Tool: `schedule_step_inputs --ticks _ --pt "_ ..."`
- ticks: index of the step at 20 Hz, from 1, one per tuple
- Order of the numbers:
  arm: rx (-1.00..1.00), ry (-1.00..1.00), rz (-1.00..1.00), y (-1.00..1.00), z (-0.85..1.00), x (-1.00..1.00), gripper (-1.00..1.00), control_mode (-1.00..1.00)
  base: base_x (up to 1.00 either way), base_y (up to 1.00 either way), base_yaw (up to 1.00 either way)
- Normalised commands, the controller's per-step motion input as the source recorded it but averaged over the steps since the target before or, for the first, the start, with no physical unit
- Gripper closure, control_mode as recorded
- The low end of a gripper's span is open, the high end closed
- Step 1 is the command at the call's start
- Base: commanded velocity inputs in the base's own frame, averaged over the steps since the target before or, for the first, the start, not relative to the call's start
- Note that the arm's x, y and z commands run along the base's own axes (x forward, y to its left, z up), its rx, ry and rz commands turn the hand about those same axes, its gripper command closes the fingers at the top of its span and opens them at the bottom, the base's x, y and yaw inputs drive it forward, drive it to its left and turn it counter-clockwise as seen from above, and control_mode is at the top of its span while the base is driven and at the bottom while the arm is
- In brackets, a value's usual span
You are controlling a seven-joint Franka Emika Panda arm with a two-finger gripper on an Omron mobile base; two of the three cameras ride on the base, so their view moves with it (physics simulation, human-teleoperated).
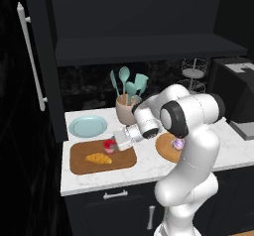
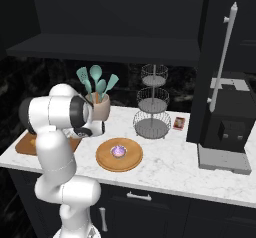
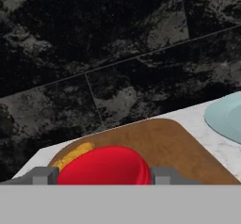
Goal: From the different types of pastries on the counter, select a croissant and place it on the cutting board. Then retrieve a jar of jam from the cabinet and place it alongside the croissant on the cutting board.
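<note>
Two pincer (image 3: 100, 176) tips flank jam jar (image 3: 104, 165) over cutting board (image 3: 164, 145), gripping it, croissant (image 3: 71, 155) nr.

The surface (image 1: 149, 168) looks like polished white marble with faint grey veins. The board (image 1: 79, 163) is brown wood, matt and smooth; the round plate (image 2: 107, 162) is paler wood with a raised rim. The jar (image 3: 104, 167) has a smooth, glossy red lid. The croissant (image 1: 98, 158) looks golden and slightly ridged. The blue plate (image 1: 88, 126) seems glazed. The tiered basket (image 2: 153, 102) is thin metal wire. The wall (image 3: 94, 53) is dark, mottled stone tile. The arm (image 1: 196, 146) is glossy white plastic.
</note>
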Motion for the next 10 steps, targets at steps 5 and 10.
schedule_step_inputs --ticks 5,10 --pt "0.0 0.01 0.0 0.04 -0.36 0.28 1.0 -1.0 0.0 0.0 0.0" --pt "0.0 -0.06 0.03 0.02 -0.52 -0.13 -1.0 -1.0 0.0 0.0 0.0"
